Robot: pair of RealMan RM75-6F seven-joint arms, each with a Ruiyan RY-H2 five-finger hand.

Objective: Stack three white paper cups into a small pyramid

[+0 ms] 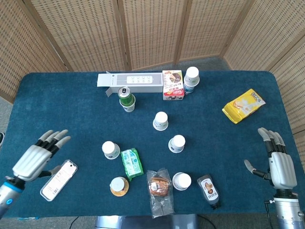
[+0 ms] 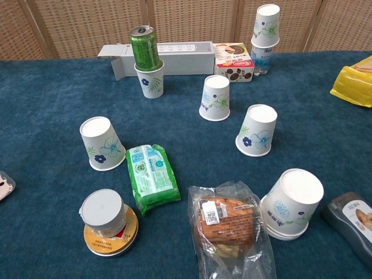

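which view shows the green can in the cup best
The chest view: the green can is seen from the side, standing upright in an upright paper cup, its body and top both clear. The head view looks down at a slant from farther off, so the can shows its top and side only small, and the cup below it is small too.

silver-grey left hand and right hand, light grey fingertips.

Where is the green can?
The green can stands in a paper cup near the table's far edge, just in front of the long grey box.
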